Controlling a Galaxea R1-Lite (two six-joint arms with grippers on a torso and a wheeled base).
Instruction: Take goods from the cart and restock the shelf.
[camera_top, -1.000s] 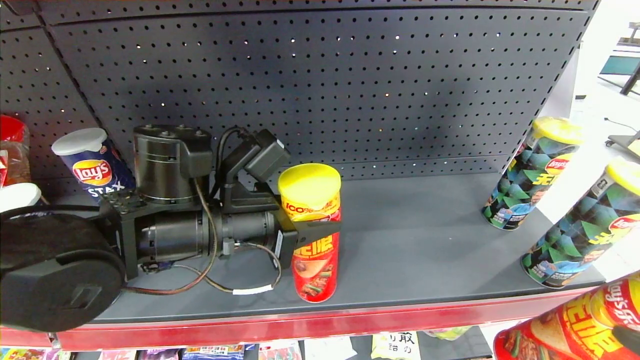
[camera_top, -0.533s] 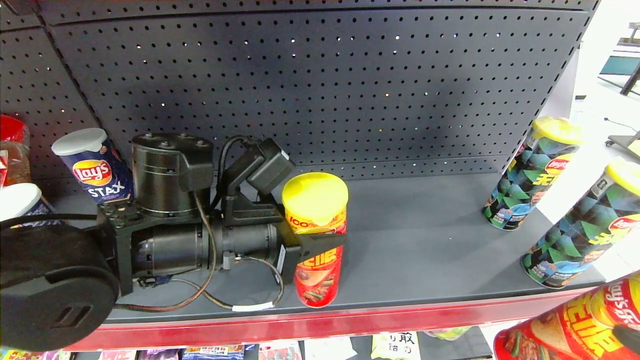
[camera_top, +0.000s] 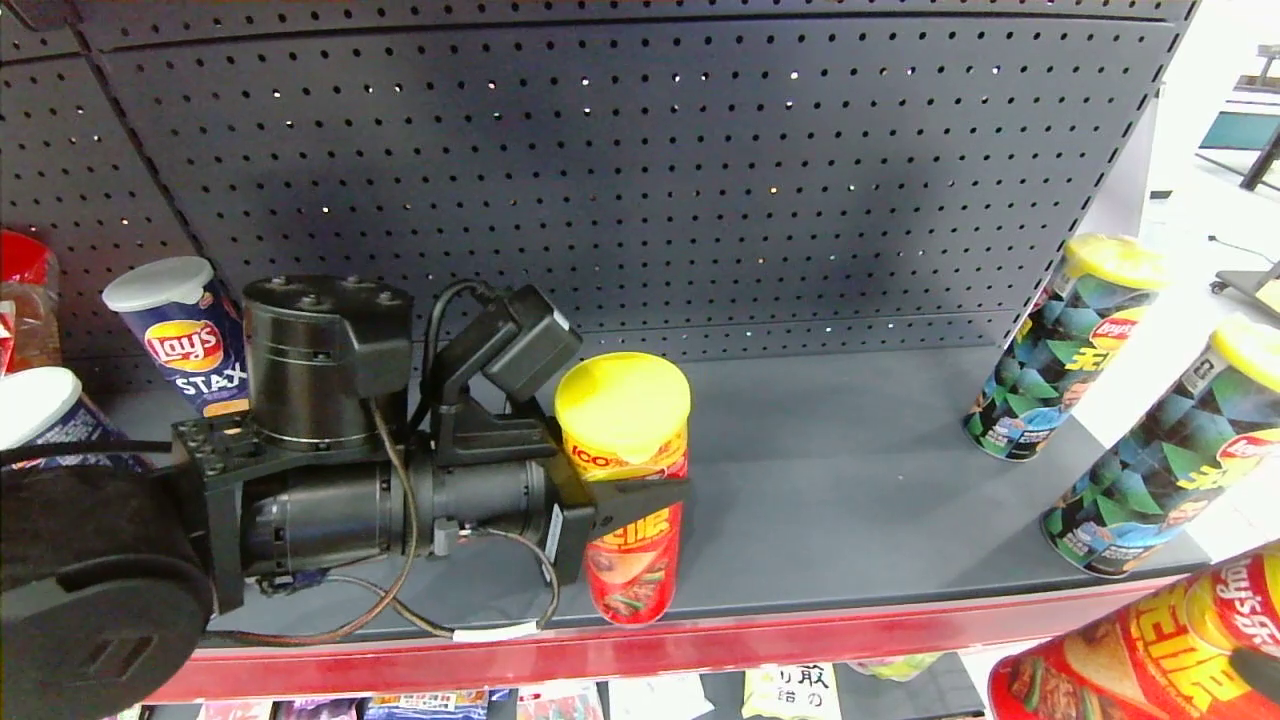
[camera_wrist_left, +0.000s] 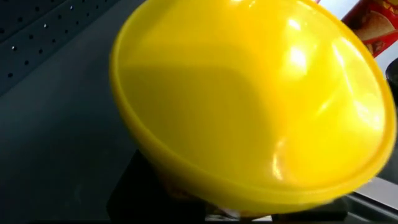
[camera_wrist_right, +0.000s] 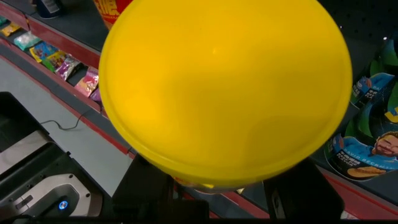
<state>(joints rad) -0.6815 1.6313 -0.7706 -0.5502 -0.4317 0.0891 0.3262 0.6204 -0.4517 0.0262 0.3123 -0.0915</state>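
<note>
Lying level over the shelf (camera_top: 850, 500), left pincer (camera_top: 625, 475) clamps an upright red can (camera_top: 630, 570); right pincer (camera_wrist_right: 224, 199) grips a second can (camera_top: 1130, 660).

Centre frame: a red can (camera_top: 632, 545) with yellow lettering and a bright yellow lid (camera_wrist_left: 249, 106), the black left gripper (camera_top: 628, 488) across it. Behind, the pegboard (camera_top: 700, 180) is dark grey, dotted with even rows of small holes. The shelf (camera_top: 850, 500) is the same flat grey, its front edge (camera_top: 700, 645) glossy red. Upper left, a navy blue can (camera_top: 195, 345), white lid, red-and-yellow badge. On the right, the far patterned can (camera_top: 1060, 350) and the near patterned can (camera_top: 1150, 470) wear green, teal and black triangles under yellow lids. Lower right corner, a second red can (camera_top: 1140, 660), also lettered in yellow.
</note>
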